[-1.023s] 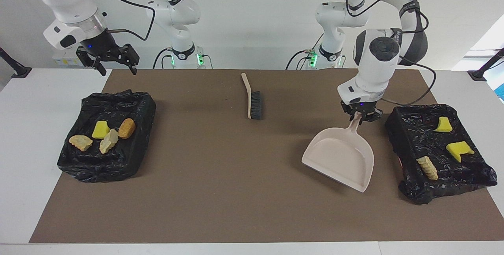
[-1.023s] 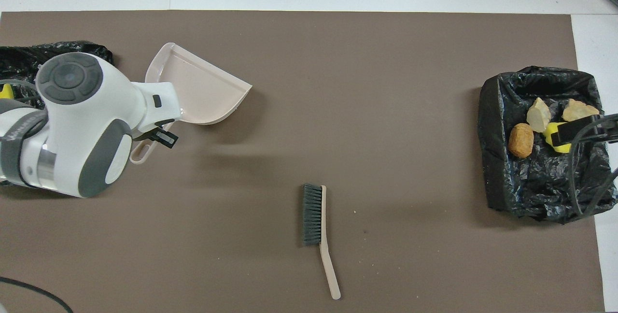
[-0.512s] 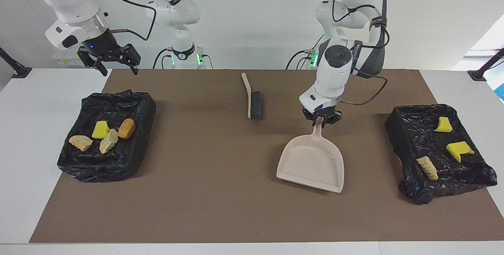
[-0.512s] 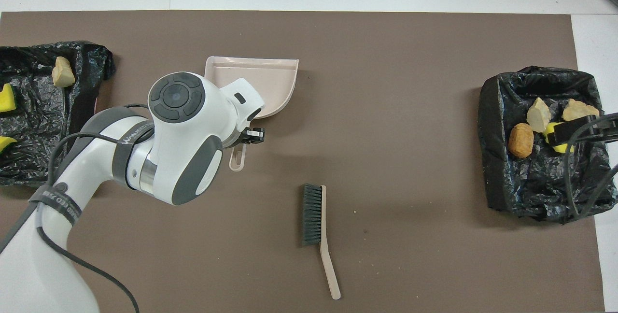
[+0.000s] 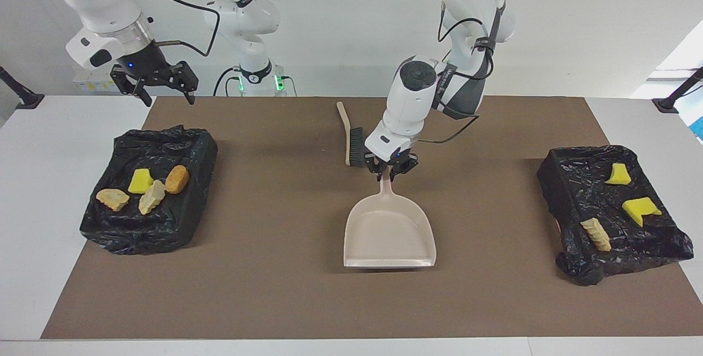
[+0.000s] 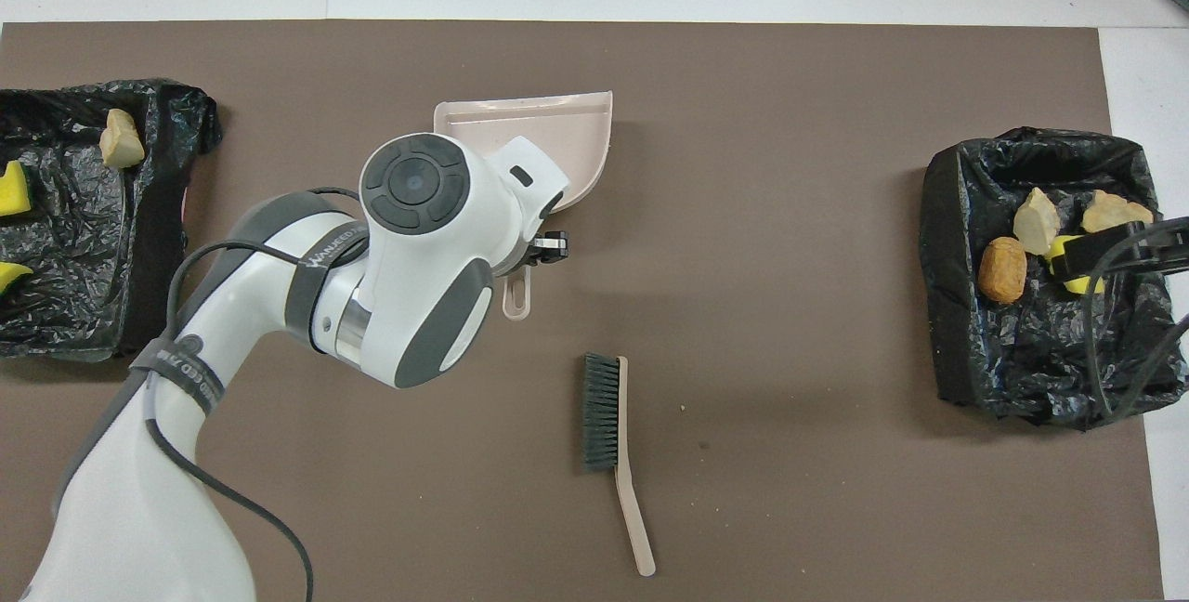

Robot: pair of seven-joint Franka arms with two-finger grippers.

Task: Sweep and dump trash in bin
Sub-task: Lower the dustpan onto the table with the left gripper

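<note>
My left pincer (image 5: 391, 173) is clamped on the handle of the beige dustpan (image 5: 389, 232), mid-table over the brown mat (image 5: 274, 290). The pan's mouth points away from me; can't tell if its lip touches the mat. The brush (image 5: 354, 140) lies flat on the mat, nearer to me than the pan, just beside my left wrist.

My right pincer (image 5: 155, 82) hangs wide apart w/ nothing in it, up in the air over the bin at the right arm's end; that arm waits.

Trash is in two black-bagged bins. The bin at the right arm's end (image 5: 148, 191) has 4 pcs: a yellow sponge bit (image 5: 140, 181), an orange-brown lump (image 5: 177, 178), two pale beige lumps (image 5: 151, 196). The bin at the left arm's end (image 5: 609, 213) has 3: two yellow sponge pcs (image 5: 640, 209) and a beige crumbly piece (image 5: 596, 233).
</note>
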